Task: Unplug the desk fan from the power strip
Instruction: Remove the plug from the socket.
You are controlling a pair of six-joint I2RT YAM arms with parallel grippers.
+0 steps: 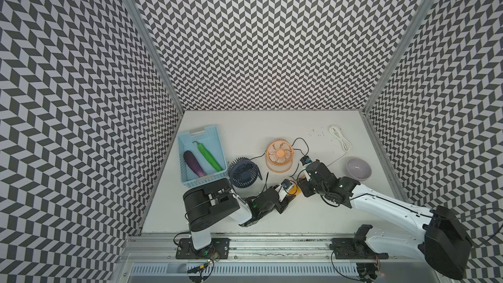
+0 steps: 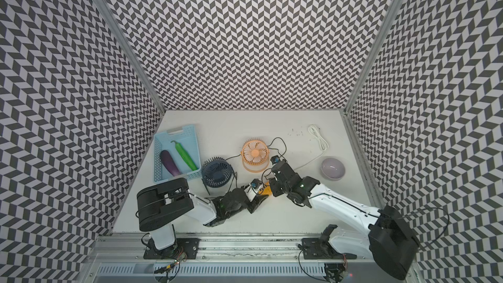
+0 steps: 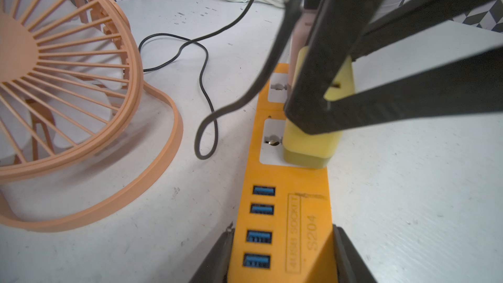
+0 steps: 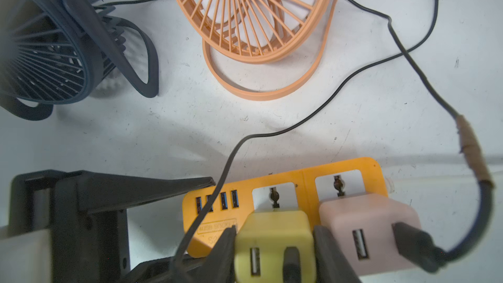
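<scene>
Tabletop, wrist cams. My left gripper (image 3: 283,231) is clamped on the USB end of the power strip (image 3: 283,175), which lies flat just beside the orange fan (image 4: 255,9). My right gripper (image 4: 275,230) pinches the yellow adapter (image 3: 310,145), still fully seated, so nothing's unplugged yet; the pull remains. Pink adapter (image 4: 364,219) fills the other socket. Can't trace whether the yellow one's black cord (image 4: 299,123) reaches the orange or navy fan (image 4: 46,58). Top views: arms hide most of the strip.

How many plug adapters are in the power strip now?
2. The yellow adapter, in the socket next to the USB ports, is clamped by the right gripper; the pink adapter sits in the end socket.
</scene>
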